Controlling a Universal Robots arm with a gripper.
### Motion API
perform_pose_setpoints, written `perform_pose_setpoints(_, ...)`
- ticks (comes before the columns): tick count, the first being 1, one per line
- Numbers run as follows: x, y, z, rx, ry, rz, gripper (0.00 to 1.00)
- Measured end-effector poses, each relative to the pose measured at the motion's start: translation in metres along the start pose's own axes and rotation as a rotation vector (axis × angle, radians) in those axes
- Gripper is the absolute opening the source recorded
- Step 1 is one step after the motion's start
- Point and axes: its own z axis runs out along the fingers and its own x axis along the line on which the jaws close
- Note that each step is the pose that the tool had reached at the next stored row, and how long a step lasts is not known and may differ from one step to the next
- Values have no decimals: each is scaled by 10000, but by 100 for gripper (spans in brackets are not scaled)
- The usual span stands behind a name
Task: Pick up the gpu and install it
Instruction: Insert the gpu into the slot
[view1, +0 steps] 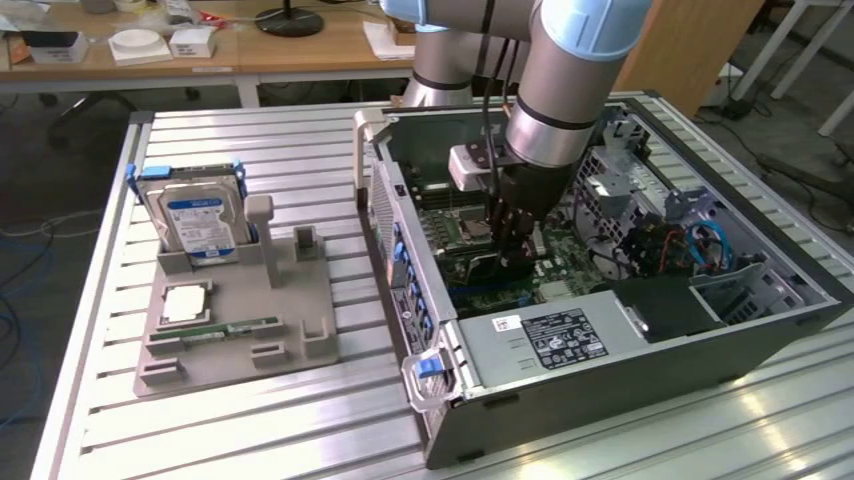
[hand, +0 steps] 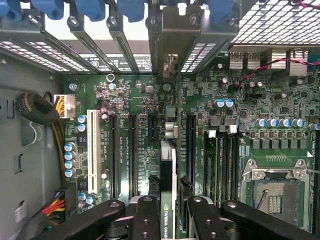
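1. Gpu: thin card seen edge-on in the wrist view, dark face with green printed lettering near its lower end. It stands upright between the pincer's fingers, over the motherboard inside the computer case.

2. Pincer: black fingers narrowed onto the gpu, one on each flat side, holding it. In the exterior view the pincer reaches straight down into the case from the grey and blue arm.

3. Motherboard: green board directly beneath the pincer. Long black expansion slots run parallel to the held card on both sides of it; one white slot lies further out on the same side.

4. Processor socket: silvery framed square, to one side of the pincer, beyond a bank of memory slots.

5. Computer case: grey tower lying on its side, open on top, surrounding the pincer. Blue latches line the rear bracket openings ahead of the card.

6. Grey holder tray: on the slatted table, well apart from the pincer, toward the exterior view's left.

7. Hard drive: silver, blue-white label, upright in the tray's back end.

8. Memory stick: narrow green strip lying on the tray.
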Motion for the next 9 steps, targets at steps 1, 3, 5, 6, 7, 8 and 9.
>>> perform_pose_setpoints(1,0,0,2,0,0,0,26)
perform_pose_setpoints(3,1,0,17,-1,6,0,26)
perform_pose_setpoints(5,1,-1,46,-1,5,-2,26)
perform_pose_setpoints(6,1,-1,50,-2,2,-1,26)
perform_pose_setpoints(7,1,0,51,-1,3,1,26)
perform_pose_setpoints(8,1,1,52,-1,3,0,26)
perform_pose_setpoints(9,1,1,54,0,0,0,26)
